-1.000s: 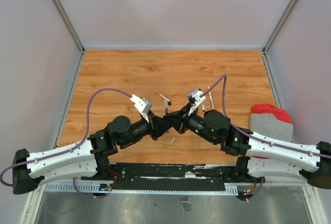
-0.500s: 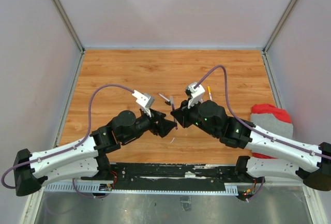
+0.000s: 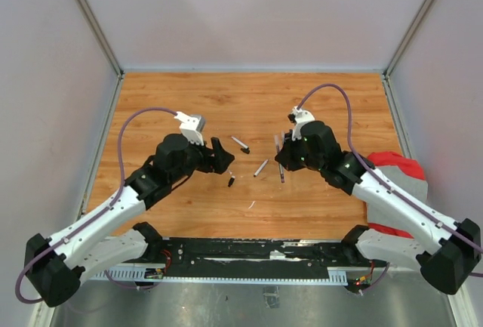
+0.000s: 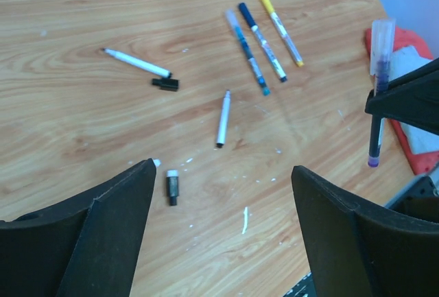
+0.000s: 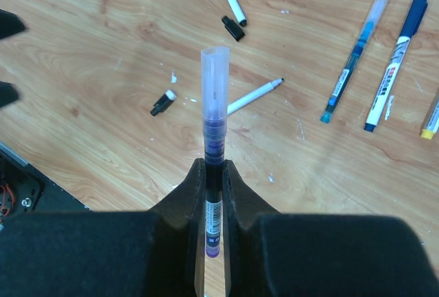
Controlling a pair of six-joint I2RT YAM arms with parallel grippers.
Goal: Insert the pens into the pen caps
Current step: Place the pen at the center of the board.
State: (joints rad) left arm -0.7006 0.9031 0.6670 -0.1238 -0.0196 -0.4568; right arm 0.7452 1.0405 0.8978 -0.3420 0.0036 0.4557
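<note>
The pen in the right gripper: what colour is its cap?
The cap is translucent, nearly clear; right wrist view shows it best.

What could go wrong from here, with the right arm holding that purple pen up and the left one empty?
1. The right gripper pinches the purple pen near its middle, so the pen could pivot or slip. I cannot tell if its clear cap is fully seated.
2. The open left gripper hovers over a small black cap lying near a white pen. Closing carelessly once down at the table could nudge either away.
</note>
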